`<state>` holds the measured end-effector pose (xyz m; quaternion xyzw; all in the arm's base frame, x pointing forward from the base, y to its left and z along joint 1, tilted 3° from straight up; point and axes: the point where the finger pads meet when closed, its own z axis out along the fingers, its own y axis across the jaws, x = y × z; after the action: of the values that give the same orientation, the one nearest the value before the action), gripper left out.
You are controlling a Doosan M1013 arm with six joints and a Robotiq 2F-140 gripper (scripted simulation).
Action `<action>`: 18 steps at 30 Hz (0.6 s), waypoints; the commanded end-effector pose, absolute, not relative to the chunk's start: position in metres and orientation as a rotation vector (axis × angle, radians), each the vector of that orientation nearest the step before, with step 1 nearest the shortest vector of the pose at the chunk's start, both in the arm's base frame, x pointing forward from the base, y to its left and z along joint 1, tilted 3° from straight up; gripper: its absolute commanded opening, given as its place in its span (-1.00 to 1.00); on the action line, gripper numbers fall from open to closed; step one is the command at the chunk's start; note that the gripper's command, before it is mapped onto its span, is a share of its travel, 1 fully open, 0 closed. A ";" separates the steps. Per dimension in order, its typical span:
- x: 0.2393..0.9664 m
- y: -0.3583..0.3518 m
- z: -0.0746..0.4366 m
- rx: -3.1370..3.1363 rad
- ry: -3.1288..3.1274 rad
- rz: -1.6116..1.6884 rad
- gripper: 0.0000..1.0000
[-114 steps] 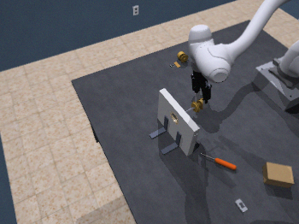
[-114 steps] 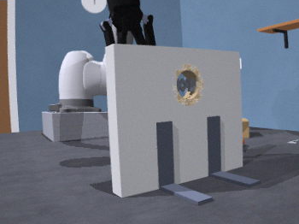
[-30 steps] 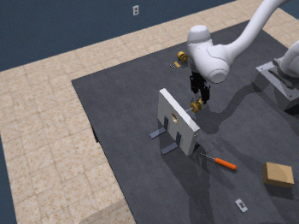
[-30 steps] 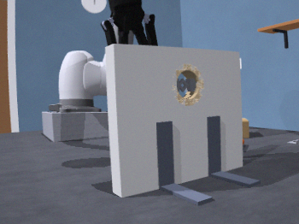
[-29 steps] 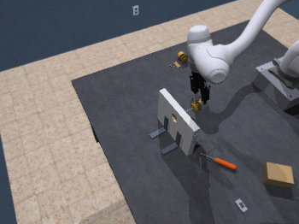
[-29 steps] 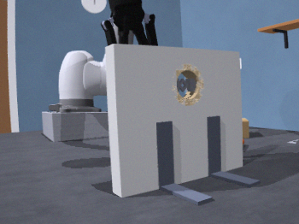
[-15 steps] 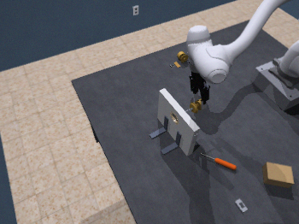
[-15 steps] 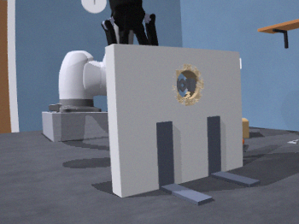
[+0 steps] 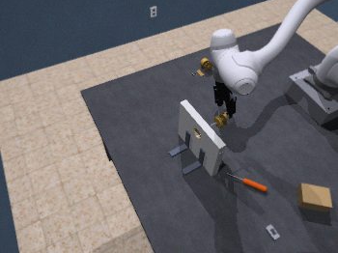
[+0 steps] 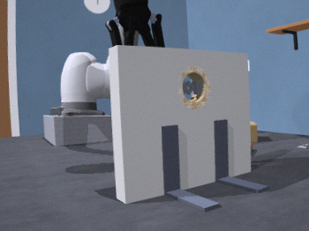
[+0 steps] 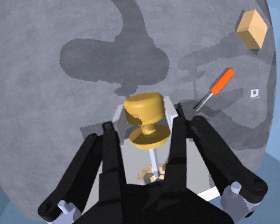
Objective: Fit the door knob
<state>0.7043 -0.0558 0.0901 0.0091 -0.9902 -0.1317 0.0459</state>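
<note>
The brass door knob [image 9: 220,120] [image 11: 145,109] is held in the air on the robot's side of the upright white board [image 9: 188,120] [image 10: 141,94]. My gripper [image 9: 225,110] [image 11: 144,109] points down and is shut on the knob's round grip. The knob's round plate [image 11: 150,138] stands clear of the board. The grey spindle [image 11: 154,161] points toward the board's round hole [image 9: 197,132] [image 10: 193,88], whose rim looks like raw wood. Dark latch parts show inside the hole in the exterior view. Whether the spindle's tip is inside the hole, I cannot tell.
Grey feet [image 9: 192,168] [image 10: 192,199] prop the board on its far side. An orange screwdriver [image 9: 254,184] [image 11: 222,82], a wooden block [image 9: 315,198] [image 11: 251,30] and a small pale plate [image 9: 272,232] [image 11: 255,93] lie on the mat. A second brass knob [image 9: 206,64] lies behind the arm.
</note>
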 end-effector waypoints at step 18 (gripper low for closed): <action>0.709 -0.054 0.090 0.026 -3.019 -0.408 -0.16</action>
<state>0.7061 -0.0557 0.0901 0.0091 -0.9902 -0.1317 0.0460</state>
